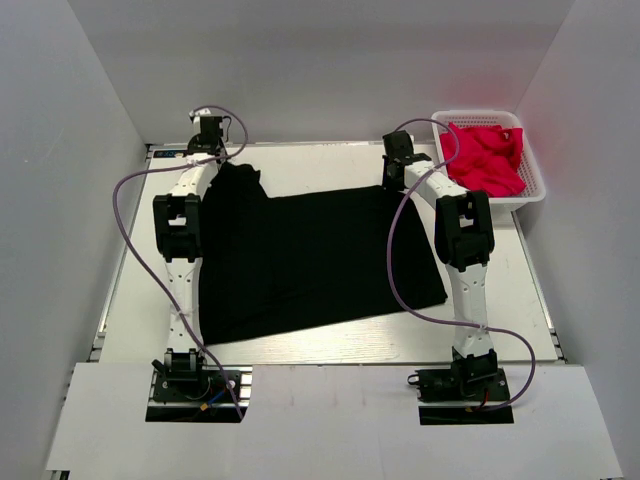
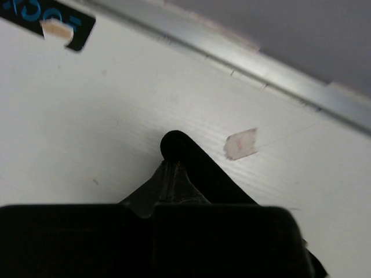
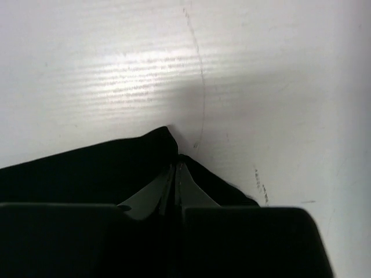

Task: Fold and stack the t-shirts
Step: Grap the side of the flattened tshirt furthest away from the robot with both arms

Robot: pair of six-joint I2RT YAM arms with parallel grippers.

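A black t-shirt [image 1: 310, 260] lies spread across the white table between the two arms. My left gripper [image 1: 212, 150] is at the shirt's far left corner and is shut on the cloth; in the left wrist view [image 2: 173, 165] a bit of black cloth [image 2: 179, 145] sticks out past the closed tips. My right gripper [image 1: 393, 175] is at the shirt's far right corner and is shut on the black cloth [image 3: 116, 168]; its tips show in the right wrist view [image 3: 175, 168]. Pinkish-red t-shirts [image 1: 488, 158] lie bunched in a white basket [image 1: 535, 185].
The basket stands at the far right corner of the table. A metal rail [image 2: 243, 72] runs along the table's far edge, close ahead of the left gripper. White walls enclose the back and sides. Purple cables [image 1: 400, 270] loop from both arms over the cloth.
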